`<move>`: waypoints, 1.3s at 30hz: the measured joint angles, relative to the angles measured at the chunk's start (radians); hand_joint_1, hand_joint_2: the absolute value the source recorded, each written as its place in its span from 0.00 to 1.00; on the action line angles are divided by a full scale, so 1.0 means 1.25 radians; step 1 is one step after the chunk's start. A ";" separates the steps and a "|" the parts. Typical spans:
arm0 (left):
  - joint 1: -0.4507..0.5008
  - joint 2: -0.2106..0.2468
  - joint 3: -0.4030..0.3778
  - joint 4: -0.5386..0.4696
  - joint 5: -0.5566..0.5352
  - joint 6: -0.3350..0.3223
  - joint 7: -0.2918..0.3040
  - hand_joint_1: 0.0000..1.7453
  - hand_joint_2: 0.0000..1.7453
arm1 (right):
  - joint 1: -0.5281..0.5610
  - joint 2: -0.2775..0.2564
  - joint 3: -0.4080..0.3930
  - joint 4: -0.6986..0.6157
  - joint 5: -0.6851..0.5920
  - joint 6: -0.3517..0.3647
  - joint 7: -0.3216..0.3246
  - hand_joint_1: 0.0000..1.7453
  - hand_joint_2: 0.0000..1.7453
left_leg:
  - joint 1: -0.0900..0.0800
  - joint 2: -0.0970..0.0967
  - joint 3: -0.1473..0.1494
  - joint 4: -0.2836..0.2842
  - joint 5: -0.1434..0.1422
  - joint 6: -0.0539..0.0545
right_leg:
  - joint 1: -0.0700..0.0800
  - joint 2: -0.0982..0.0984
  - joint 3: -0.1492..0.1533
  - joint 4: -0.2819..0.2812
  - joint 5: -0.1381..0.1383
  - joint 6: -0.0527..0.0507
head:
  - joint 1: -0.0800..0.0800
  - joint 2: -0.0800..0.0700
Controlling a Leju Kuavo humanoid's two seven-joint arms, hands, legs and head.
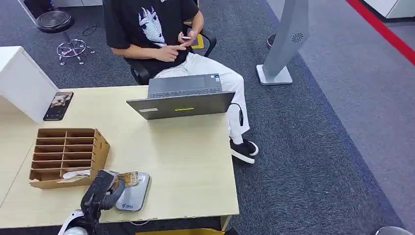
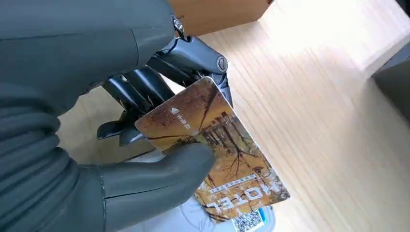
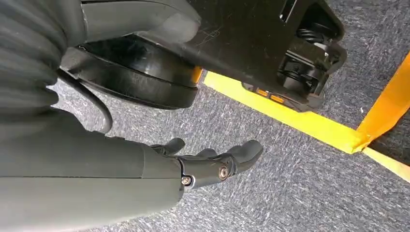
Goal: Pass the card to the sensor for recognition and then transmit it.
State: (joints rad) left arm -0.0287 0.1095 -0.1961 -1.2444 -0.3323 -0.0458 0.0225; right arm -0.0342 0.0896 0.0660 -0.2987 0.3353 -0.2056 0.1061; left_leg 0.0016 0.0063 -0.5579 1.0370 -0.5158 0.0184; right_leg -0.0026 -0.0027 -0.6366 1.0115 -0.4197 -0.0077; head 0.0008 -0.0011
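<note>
Head view shows your left hand (image 1: 103, 192) pinching the card (image 1: 129, 178) over the sensor (image 1: 133, 197) at the desk's (image 1: 186, 161) front edge. Keep the card flat and low above it. Your right hand (image 3: 212, 162) hangs open, holding nothing.

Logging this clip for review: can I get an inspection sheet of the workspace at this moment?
Surface: light wooden table.
Job's things: card pinched by left hand over the grey sensor pad.
Clutter: wooden slotted organiser, laptop, phone, white box.
Hands: right hand hangs over carpet, fingers apart, holding nothing.
Cables: dark cable beside laptop.
Surroundings: seated person, stool, grey kiosk stand.
</note>
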 joint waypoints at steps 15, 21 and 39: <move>-0.008 0.040 -0.007 -0.162 -0.101 0.091 -0.048 1.00 1.00 | 0.011 -0.010 0.030 -0.007 -0.056 0.000 -0.005 0.00 1.00 | 0.000 0.000 0.000 0.000 0.000 0.000 | 0.000 0.000 0.000 0.000 0.000 0.000 | 0.000 0.000; -0.033 0.047 -0.006 -0.243 -0.109 0.126 -0.095 1.00 1.00 | 0.017 -0.013 0.038 -0.011 -0.067 0.000 -0.006 0.00 1.00 | 0.000 0.000 0.000 0.000 0.000 0.000 | 0.000 0.000 0.000 0.000 0.000 0.000 | 0.000 0.000; -0.205 0.105 0.018 -0.212 -0.209 0.190 -0.044 1.00 1.00 | 0.017 -0.017 0.075 -0.009 -0.079 0.000 0.001 0.00 1.00 | 0.000 0.000 0.000 0.000 0.001 -0.001 | 0.000 0.000 0.000 0.000 0.001 -0.001 | 0.000 0.000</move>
State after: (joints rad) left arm -0.2846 0.2411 -0.1735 -1.5098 -0.5936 0.1911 -0.0328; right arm -0.0125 0.0679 0.1598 -0.3105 0.2369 -0.2060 0.1072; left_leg 0.0018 0.0066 -0.5576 1.0372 -0.5147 0.0171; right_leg -0.0024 -0.0024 -0.6371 1.0120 -0.4189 -0.0084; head 0.0004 -0.0015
